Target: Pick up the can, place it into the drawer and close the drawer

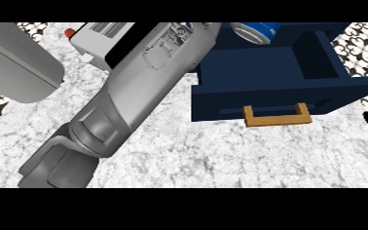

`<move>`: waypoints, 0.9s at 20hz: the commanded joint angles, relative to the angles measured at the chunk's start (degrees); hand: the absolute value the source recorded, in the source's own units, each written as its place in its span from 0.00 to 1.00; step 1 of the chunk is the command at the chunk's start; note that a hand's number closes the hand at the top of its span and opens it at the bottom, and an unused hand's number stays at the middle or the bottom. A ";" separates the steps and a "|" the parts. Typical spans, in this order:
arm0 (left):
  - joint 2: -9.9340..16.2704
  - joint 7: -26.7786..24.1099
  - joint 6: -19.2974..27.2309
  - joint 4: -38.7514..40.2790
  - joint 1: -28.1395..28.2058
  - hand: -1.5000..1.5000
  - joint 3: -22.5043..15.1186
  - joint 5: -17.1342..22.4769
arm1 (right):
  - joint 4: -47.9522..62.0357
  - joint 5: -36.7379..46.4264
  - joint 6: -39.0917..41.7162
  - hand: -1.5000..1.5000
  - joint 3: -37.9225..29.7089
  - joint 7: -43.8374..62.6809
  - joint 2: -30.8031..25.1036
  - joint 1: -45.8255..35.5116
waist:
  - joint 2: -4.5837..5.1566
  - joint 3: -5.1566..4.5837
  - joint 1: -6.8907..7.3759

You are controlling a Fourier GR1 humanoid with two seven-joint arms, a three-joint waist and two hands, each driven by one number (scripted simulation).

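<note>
No fingers show: the hand of the long grey forearm (137,97) is cut off at the top edge, so its state cannot be told. Just beside it, the blue metal can (256,30), half cropped, sits at the open dark navy drawer (266,73) with its tan wooden handle (277,117), on the white speckled stone bench (215,156).

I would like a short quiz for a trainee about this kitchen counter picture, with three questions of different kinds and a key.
1. True or false: the drawer is closed.
2. Where does the can show? A) at the drawer's far end B) beside the handle C) on the counter
3. Fill in: the handle's colour is ____.

Key: 1 false, it stands open. 2 A. 3 orange-brown.
</note>
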 commanded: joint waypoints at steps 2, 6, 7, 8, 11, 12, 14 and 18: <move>0.00 -1.02 2.75 4.35 -2.80 1.00 -5.36 5.18 | -0.16 -0.32 -0.24 0.00 -0.01 0.87 -0.26 -1.60 | 0.16 0.03 -0.89; 0.00 -3.11 1.93 8.24 -4.51 1.00 -5.59 7.84 | 1.15 0.21 -1.94 0.00 -0.50 3.20 -1.22 -5.68 | 0.44 0.04 -1.31; 0.00 -5.54 1.66 7.88 -2.07 1.00 -6.45 8.30 | -0.32 0.68 -0.43 0.00 0.70 1.93 -0.09 -1.39 | 0.27 0.03 -1.20; 0.00 -7.90 0.37 11.37 -2.56 1.00 -5.00 7.72 | -1.29 2.26 -2.22 0.00 1.90 2.93 0.72 -3.13 | 0.65 0.02 -1.55; 0.00 -6.72 2.45 11.76 -3.26 1.00 -8.24 9.58 | 3.24 -0.18 -0.45 0.00 -1.29 -0.30 -1.16 -4.38 | 0.68 0.11 -2.12; 0.00 -8.32 2.71 12.22 -3.23 1.00 -8.72 9.40 | 0.90 1.25 -1.24 0.00 0.69 2.31 -0.28 -3.47 | 0.62 0.06 -1.98; 0.00 -10.84 3.83 13.33 -2.25 1.00 -9.05 9.59 | 1.84 0.85 -1.52 0.00 0.36 3.05 -0.89 -5.45 | 0.70 0.05 -1.90; 0.00 -10.68 2.17 15.49 -2.74 1.00 -11.09 10.75 | 2.45 0.23 -0.47 0.00 -0.36 1.66 -1.85 -5.88 | 0.72 0.06 -2.21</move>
